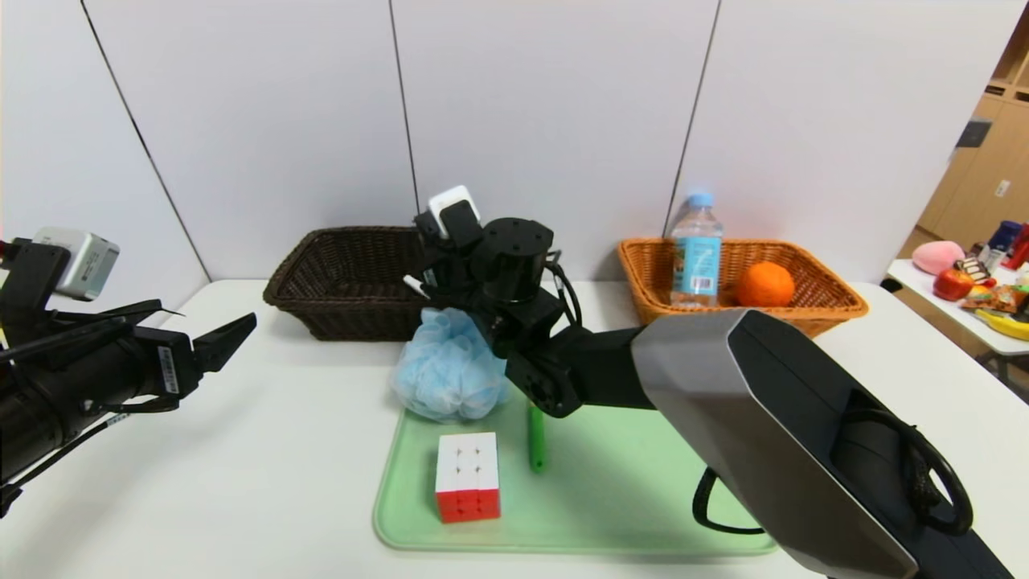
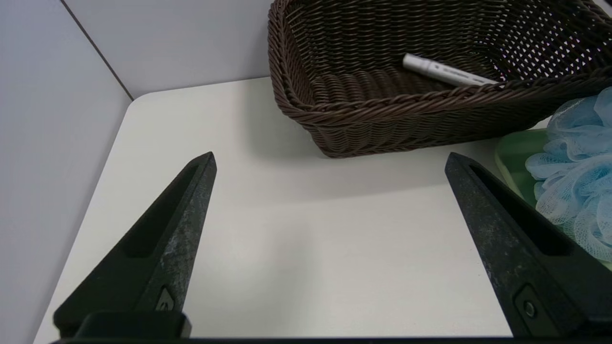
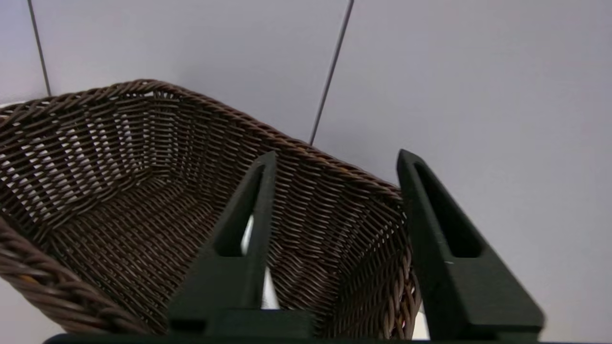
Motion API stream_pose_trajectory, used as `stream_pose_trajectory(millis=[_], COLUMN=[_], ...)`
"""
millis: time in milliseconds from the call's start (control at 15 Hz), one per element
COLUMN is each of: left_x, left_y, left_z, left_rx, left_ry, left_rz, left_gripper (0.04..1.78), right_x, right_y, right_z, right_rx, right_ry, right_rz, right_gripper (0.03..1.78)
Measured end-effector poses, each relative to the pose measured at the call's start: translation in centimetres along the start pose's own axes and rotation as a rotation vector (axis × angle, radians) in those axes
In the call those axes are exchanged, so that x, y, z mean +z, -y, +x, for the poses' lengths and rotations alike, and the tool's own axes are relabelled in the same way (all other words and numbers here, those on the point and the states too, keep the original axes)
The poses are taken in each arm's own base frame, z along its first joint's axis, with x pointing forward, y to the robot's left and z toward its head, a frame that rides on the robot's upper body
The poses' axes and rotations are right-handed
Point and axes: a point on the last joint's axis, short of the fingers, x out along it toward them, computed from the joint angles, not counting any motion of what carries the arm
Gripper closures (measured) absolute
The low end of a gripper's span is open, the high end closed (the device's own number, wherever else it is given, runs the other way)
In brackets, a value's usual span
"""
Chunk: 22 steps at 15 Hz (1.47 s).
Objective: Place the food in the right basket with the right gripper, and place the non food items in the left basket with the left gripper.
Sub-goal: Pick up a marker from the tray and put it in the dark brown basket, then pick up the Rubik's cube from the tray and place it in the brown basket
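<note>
My right gripper (image 1: 426,269) reaches across to the right end of the dark brown basket (image 1: 338,281) and hangs open and empty over it (image 3: 337,154). A white marker (image 2: 447,71) lies inside that basket; in the right wrist view it (image 3: 246,234) shows behind one finger. My left gripper (image 1: 209,326) is open and empty above the table, left of the basket (image 2: 331,160). On the green tray (image 1: 627,498) lie a blue bath pouf (image 1: 442,370), a cube puzzle (image 1: 468,476) and a green-handled utensil (image 1: 535,438). The orange basket (image 1: 828,310) holds a water bottle (image 1: 696,253) and an orange (image 1: 764,284).
The right arm's grey forearm (image 1: 764,418) stretches over the tray's right side. A side table (image 1: 965,314) at the far right carries toys and fruit. White wall panels stand right behind both baskets.
</note>
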Motion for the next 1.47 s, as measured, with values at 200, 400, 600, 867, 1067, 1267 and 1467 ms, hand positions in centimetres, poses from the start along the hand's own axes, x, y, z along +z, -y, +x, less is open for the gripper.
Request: stream_pose_trajectory(millis=[200, 400, 600, 867, 1067, 1267, 1467], left_x=[0.0, 0.4, 1.2, 1.8, 1.9, 2.0, 2.2], left_y=[0.0, 0.0, -0.1, -0.1, 0.2, 1.2, 3.6], left_z=[0.0, 0.0, 0.2, 0.3, 0.4, 0.5, 0.7], left_rx=[0.001, 0.004, 0.01, 0.008, -0.007, -0.053, -0.097], left_ry=[0.002, 0.016, 0.058, 0.08, 0.085, 0.086, 0.084], left_rz=[0.0, -0.002, -0.012, -0.009, -0.016, -0.027, -0.042], left_gripper=[0.13, 0.13, 0.13, 0.13, 0.13, 0.13, 0.13], right_x=[-0.1, 1.7, 5.8, 9.6, 11.0, 10.6, 8.8], right_y=[0.0, 1.2, 5.7, 13.3, 19.7, 23.7, 23.7], right_z=[0.0, 0.0, -0.4, -3.5, -8.7, -16.7, -25.8], right_rx=[-0.003, -0.053, -0.144, -0.249, -0.335, -0.408, -0.436], right_ry=[-0.001, 0.029, 0.092, 0.059, -0.055, -0.216, -0.354], right_rz=[0.0, 0.017, 0.018, -0.048, -0.106, -0.146, -0.122], right_gripper=[0.64, 0.47, 0.35, 0.25, 0.2, 0.17, 0.15])
